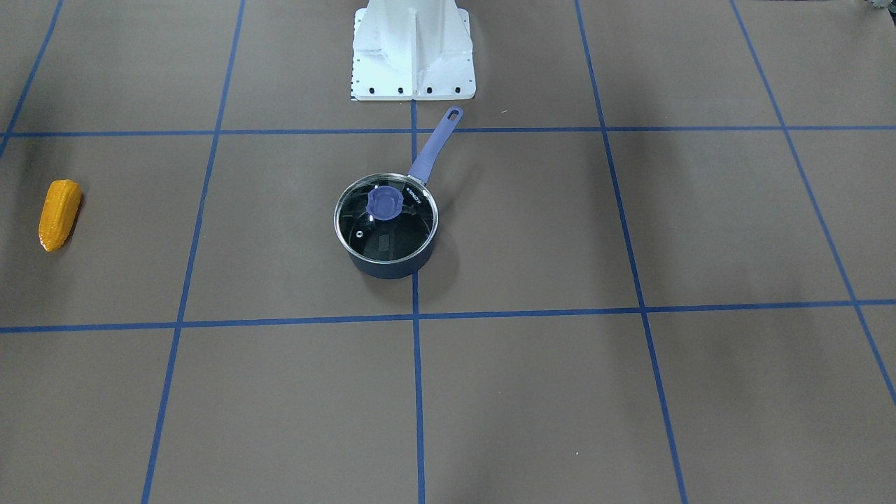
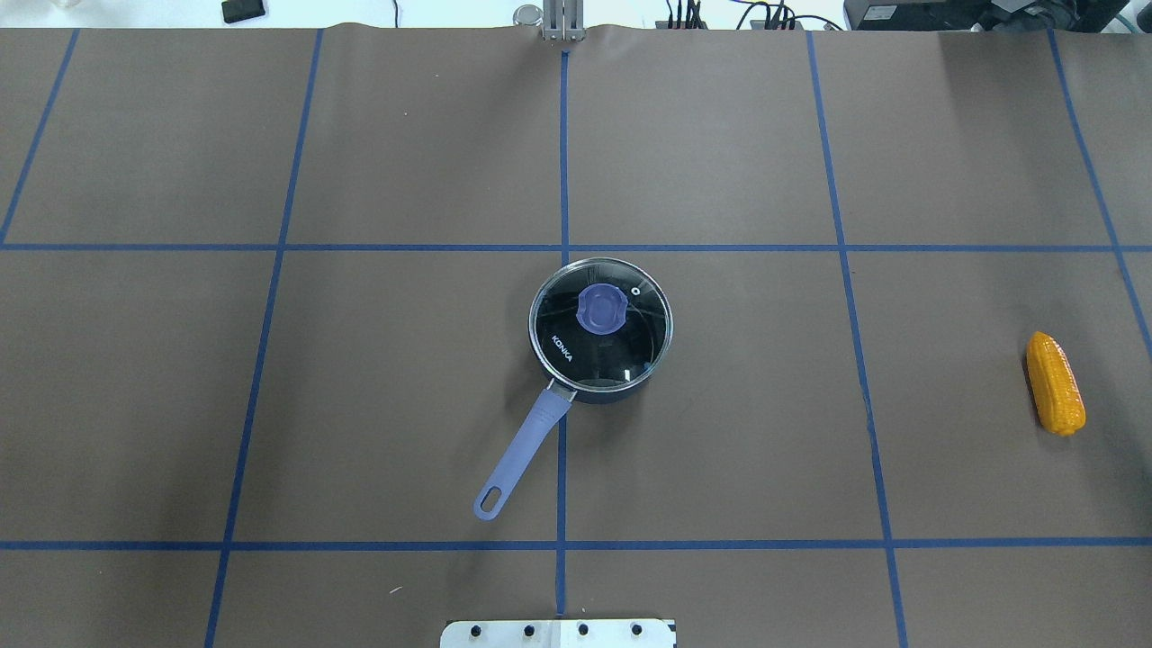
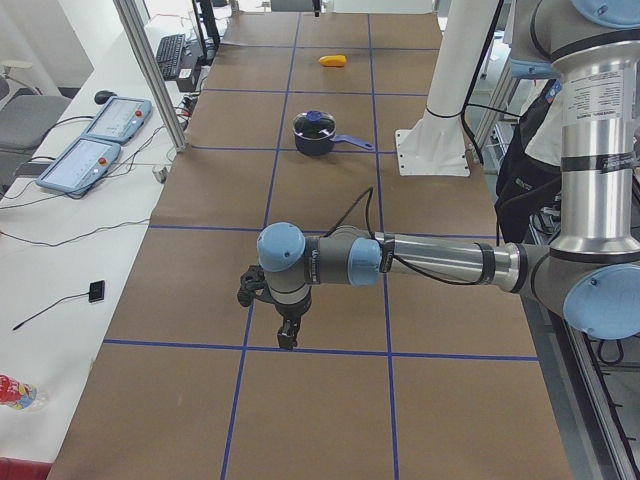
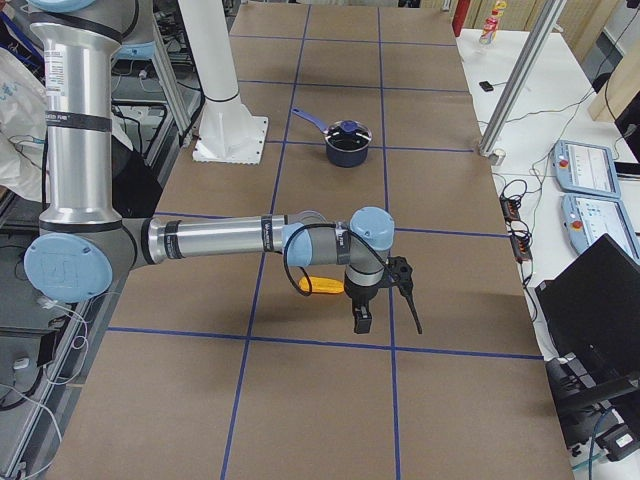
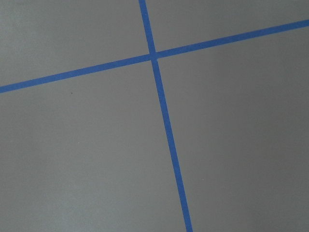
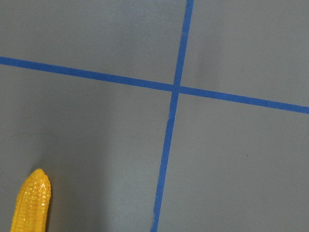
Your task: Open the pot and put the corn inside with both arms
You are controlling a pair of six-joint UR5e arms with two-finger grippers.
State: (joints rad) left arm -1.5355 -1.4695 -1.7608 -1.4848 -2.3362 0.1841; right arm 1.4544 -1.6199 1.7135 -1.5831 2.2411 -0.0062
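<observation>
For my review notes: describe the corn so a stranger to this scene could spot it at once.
On the brown table crossed by blue tape lines, a dark lidded pot sits at the centre. Far off toward the robot's right, the corn lies alone on its side. It is the only yellow-orange, bumpy, tapered thing there.

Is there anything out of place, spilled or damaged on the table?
Nothing stands out. The pot stands upright with its lid seated flat, and the corn lies whole on the table, well apart from it.
</observation>
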